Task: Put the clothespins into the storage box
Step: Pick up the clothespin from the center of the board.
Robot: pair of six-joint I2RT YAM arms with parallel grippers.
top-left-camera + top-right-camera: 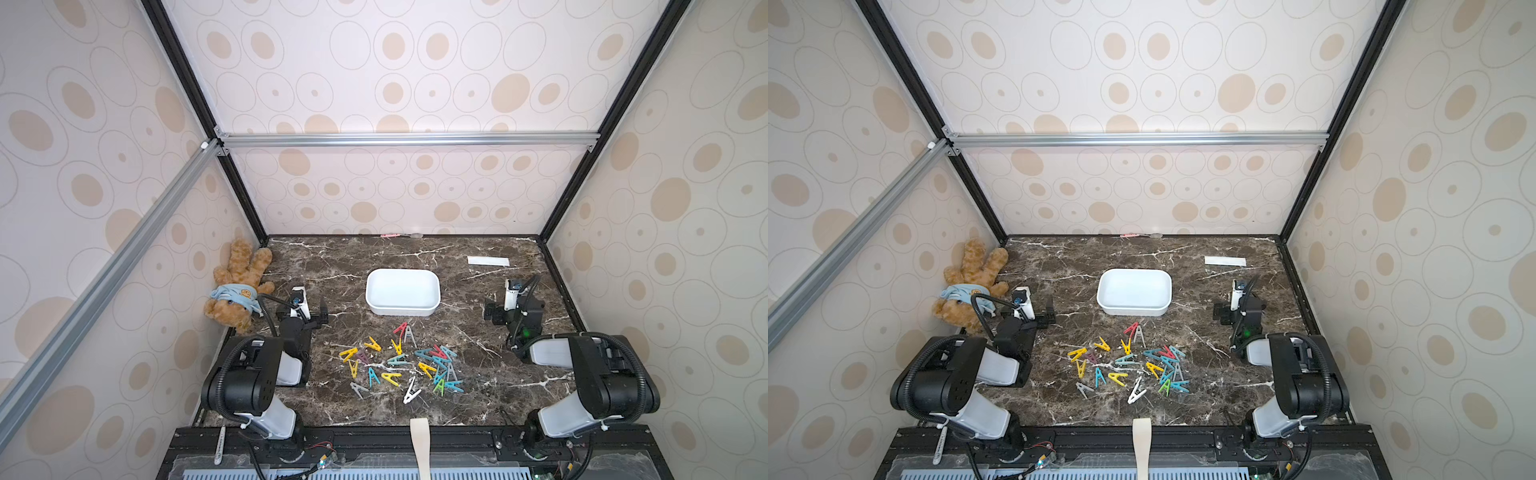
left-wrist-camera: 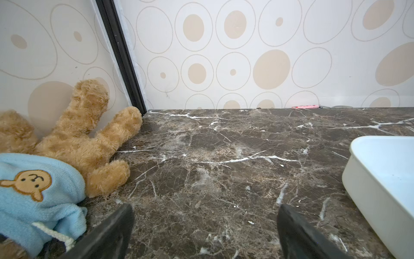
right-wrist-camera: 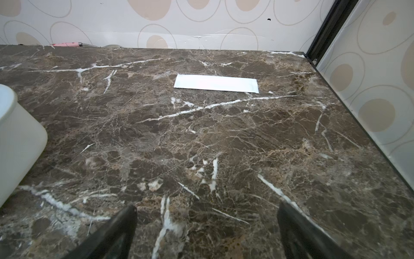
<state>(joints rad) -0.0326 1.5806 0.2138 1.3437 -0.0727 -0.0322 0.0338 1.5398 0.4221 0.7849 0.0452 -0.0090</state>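
Note:
Several clothespins (image 1: pixel 390 377) in yellow, teal, red, grey, white and green lie scattered on the marble table, in front of the storage box in both top views (image 1: pixel 1117 377). The storage box (image 1: pixel 401 309) is a shallow white tub at mid-table with nothing in it; its side shows in the left wrist view (image 2: pixel 369 195) and a corner of it in the right wrist view (image 3: pixel 20 139). My left gripper (image 1: pixel 309 318) hovers left of the box, open over bare marble (image 2: pixel 205 208). My right gripper (image 1: pixel 513 309) hovers right of the box, open and holding nothing (image 3: pixel 207 209).
A teddy bear (image 1: pixel 239 286) in a blue top lies against the left wall, close to the left gripper (image 2: pixel 78 143). A flat white paper strip (image 1: pixel 487 261) lies at the back right (image 3: pixel 216 83). A pink object (image 1: pixel 390 235) rests at the back wall. Walls enclose three sides.

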